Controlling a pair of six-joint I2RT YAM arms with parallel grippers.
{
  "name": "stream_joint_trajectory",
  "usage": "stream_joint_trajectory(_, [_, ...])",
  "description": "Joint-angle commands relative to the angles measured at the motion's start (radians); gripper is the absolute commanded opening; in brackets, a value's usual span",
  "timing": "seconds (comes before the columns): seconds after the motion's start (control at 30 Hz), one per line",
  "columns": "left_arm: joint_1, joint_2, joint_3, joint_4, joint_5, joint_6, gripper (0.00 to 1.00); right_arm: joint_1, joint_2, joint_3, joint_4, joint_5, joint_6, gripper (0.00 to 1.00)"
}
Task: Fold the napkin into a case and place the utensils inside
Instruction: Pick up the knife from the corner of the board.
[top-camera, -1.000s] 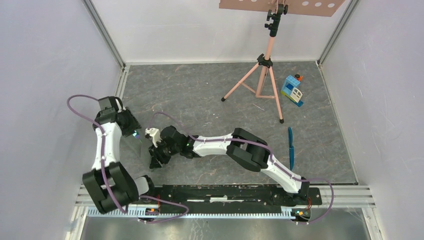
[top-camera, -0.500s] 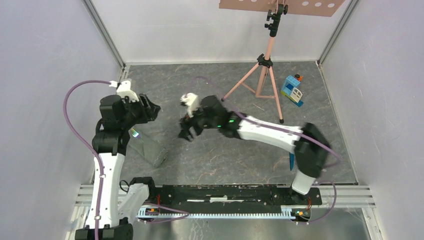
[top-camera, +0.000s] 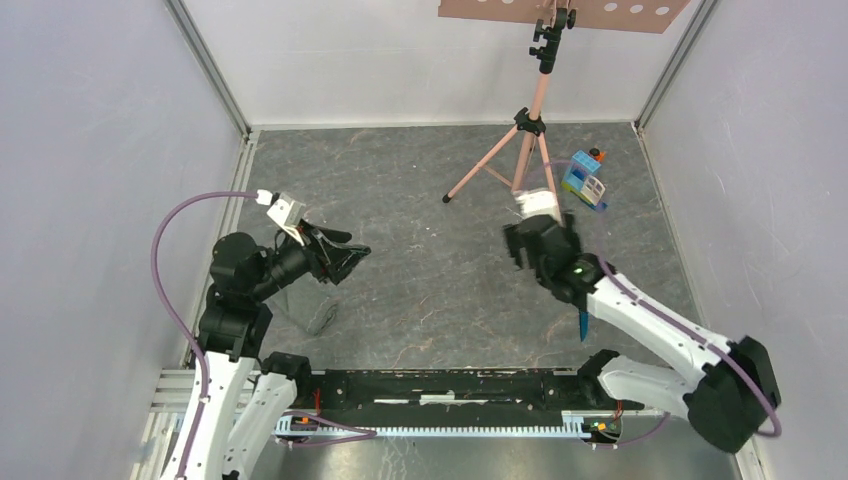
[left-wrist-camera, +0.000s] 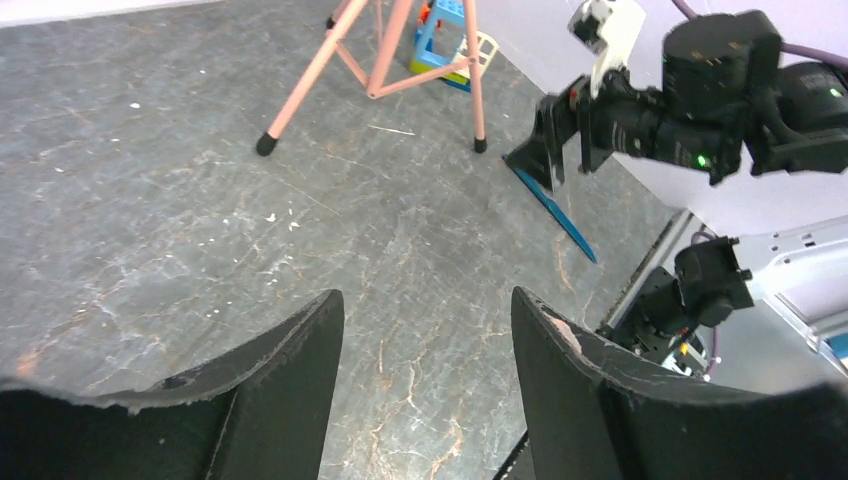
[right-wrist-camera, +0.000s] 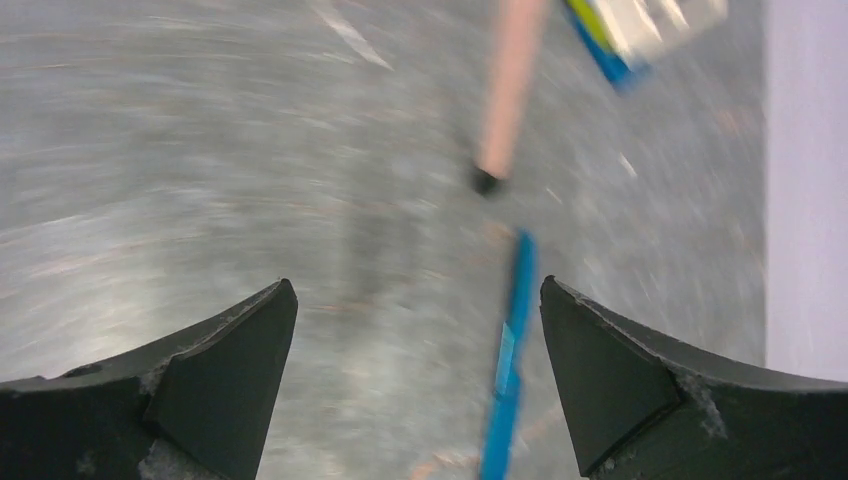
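Swung over to the right, the right gripper (right-wrist-camera: 415, 300) now hangs wide open above the blue utensils (right-wrist-camera: 512, 340) by the right wall (top-camera: 760, 200). The left gripper (left-wrist-camera: 425, 310) is open and empty too, near the napkin (top-camera: 310, 308). Bare floor (top-camera: 440, 290) lies between them.
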Motion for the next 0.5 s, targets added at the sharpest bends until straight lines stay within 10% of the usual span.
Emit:
stream_joint_trajectory(0.0, [-0.045, -0.01, -0.023, 0.079, 0.049, -0.042, 0.69, -0.259, -0.13, -0.115, -0.164, 0.055, 0.274, 0.98])
stream_joint_trajectory(0.23, [-0.135, -0.015, -0.025, 0.014, -0.01, 0.023, 0.72, -0.772, -0.178, -0.307, -0.023, -0.448, 0.29, 0.91])
stream_joint_trajectory(0.47, [-0.17, -0.013, -0.021, 0.017, -0.014, 0.031, 0.72, -0.79, 0.024, -0.213, -0.076, -0.506, 0.138, 0.82])
